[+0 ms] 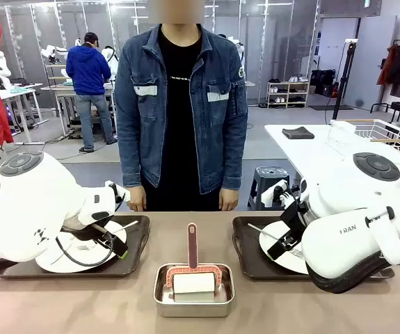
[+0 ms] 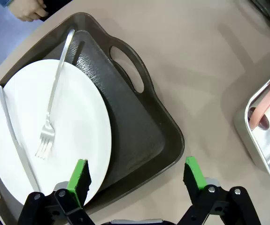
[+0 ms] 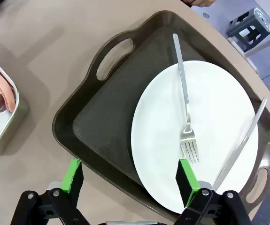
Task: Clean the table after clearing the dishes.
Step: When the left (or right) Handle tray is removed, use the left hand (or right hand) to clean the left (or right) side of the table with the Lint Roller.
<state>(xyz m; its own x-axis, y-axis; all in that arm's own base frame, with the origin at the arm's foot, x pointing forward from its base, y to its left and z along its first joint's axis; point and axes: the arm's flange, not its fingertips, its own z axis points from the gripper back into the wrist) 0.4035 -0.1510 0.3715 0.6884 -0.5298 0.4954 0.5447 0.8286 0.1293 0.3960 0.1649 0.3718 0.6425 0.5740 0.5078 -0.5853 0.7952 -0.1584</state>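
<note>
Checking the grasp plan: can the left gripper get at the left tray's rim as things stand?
Probably yes. The left gripper is open above the tray rim, nothing between; the plate edge lies close to one pad.

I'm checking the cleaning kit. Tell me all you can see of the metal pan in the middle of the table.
The pan is small, shallow and rectangular, of shiny steel with rounded corners and a rolled rim. It sits flat on the grey-brown table, between the dark left tray and right tray, touching neither. In it lies a pink-handled roller with a white roll; the handle juts over the far rim toward the person.
</note>
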